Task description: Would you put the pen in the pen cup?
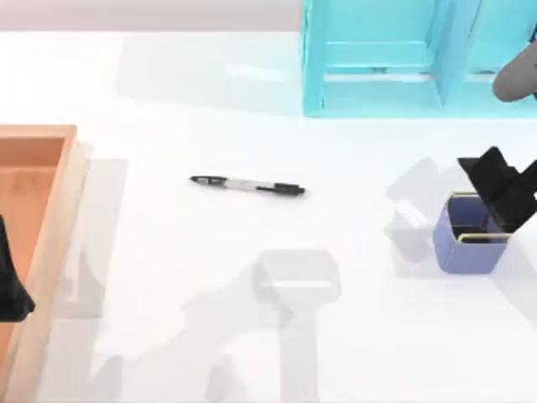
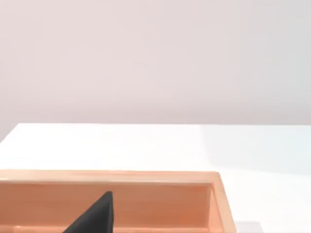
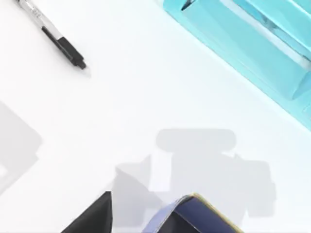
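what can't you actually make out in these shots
- Pen cup: top view, the right gripper covers its far corner; right wrist view cuts it off at the frame edge.
- Pen: right wrist view, one end runs out of frame.
- Left gripper: cropped by the top view's left edge, over the tray.

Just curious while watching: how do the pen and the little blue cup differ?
The pen is slim, silvery-grey with black ends; the pen cup is square, periwinkle blue, gold-rimmed. The pen lies flat mid-table; the cup stands upright at the right, under the right pincer. Both rest on the white table.
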Controlling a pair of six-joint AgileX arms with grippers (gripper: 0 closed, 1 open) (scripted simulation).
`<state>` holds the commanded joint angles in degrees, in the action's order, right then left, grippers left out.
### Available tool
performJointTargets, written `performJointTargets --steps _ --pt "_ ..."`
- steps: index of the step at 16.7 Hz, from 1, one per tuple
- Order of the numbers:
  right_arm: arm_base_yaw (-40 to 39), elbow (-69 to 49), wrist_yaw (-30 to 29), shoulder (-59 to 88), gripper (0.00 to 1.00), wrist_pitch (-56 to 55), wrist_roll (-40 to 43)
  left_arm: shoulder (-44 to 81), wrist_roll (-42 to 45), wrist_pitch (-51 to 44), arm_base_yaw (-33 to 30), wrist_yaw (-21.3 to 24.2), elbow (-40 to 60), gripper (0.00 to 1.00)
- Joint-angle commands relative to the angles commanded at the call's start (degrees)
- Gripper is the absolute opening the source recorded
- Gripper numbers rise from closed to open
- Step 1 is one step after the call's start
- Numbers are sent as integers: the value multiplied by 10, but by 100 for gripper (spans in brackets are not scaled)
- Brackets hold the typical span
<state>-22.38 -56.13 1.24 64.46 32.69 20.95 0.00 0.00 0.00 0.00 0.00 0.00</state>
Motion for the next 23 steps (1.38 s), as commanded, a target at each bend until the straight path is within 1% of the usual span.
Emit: performJointTargets --steps 7,12,18,23 --pt "-113 -397 -29 405 100 217 104 0 0 0 0 0 0 100" --pt "-167 -662 -63 644 100 349 151 0 0 0 0 0 0 100" --pt "-200 -920 -109 842 100 463 175 0 0 0 0 0 0 100" --pt "-207 -1057 -141 933 100 518 176 0 0 0 0 0 0 100"
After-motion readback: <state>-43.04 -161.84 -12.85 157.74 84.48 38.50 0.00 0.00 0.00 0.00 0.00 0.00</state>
